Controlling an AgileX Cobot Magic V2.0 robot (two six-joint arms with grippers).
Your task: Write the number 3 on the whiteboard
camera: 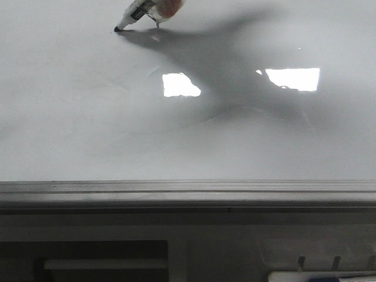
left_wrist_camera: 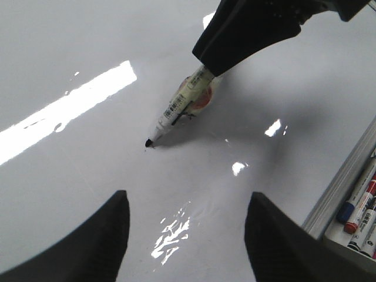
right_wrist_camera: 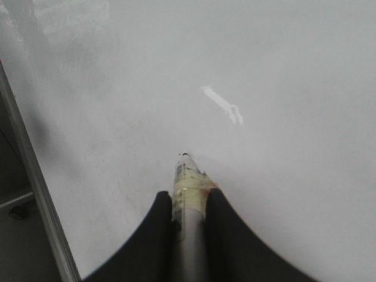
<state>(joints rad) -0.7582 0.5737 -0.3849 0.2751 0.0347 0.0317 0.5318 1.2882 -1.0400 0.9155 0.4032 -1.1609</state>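
Glossy whiteboard (camera: 88,129) mirrors lights; right claw (right_wrist_camera: 189,202) grips marker (left_wrist_camera: 176,108), left claw (left_wrist_camera: 187,235) spread.

The glossy whiteboard (camera: 88,129) bears only a marker (left_wrist_camera: 176,108) tip touching it; spare markers (left_wrist_camera: 359,214) lie in its tray.

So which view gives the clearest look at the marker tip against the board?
The left wrist view: the marker tip shows dark and sharp, at the whiteboard surface. The front view catches the tip small near the top edge. The right wrist view sees it end-on past the right gripper, mostly hidden.
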